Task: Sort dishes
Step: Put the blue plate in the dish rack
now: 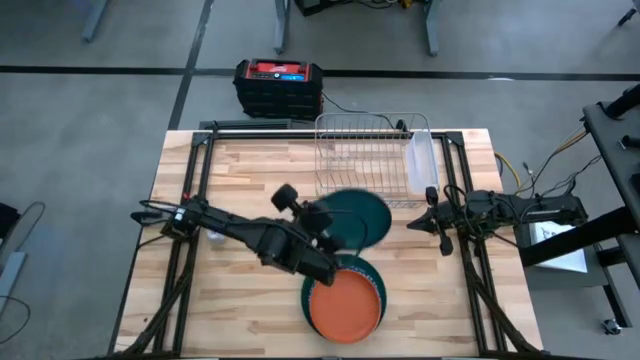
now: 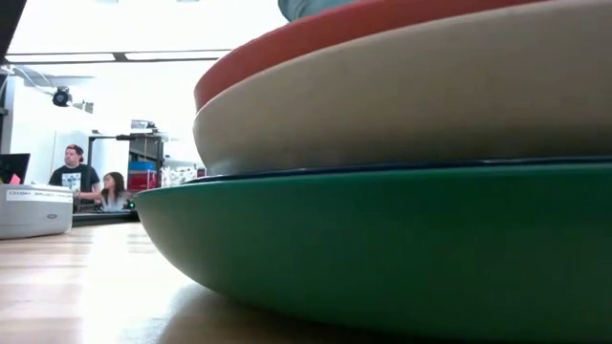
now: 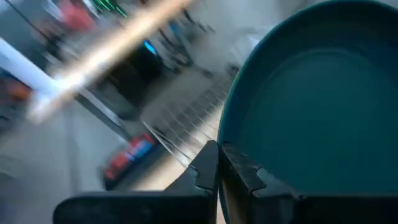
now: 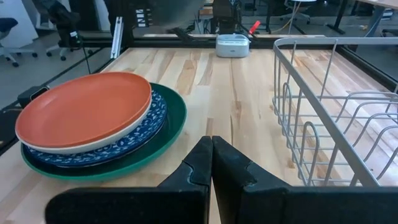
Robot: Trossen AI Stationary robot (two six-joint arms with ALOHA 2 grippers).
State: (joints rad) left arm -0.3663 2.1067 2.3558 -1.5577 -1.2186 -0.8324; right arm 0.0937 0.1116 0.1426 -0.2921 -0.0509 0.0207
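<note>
The left claw sits over the middle of the bench, its fingers clamped on the rim of a dark green plate. That plate is lifted and blurred from above, and in the left wrist view it fills the right part of the frame with its far edge cut off. Everything behind it there is smeared, but the faint wires of the rack and a red-and-black box can be made out.

Just below that claw, nearer the front edge of the bench, lies the stack of dishes: an orange plate on top, a blue-patterned plate under it showing only as a thin rim, and a dark green plate at the bottom. The arm hides part of the stack from above. From bench height the stack stands so close that only its edges show, orange over pale over green, and its top is cut off.

Beyond the lifted plate, toward the back, stands the silver wire rack with a clear tray on its right side.

The right claw waits at the right edge of the bench, fingers pressed together on nothing, with the rack just beside it and the stack well apart from it.
</note>
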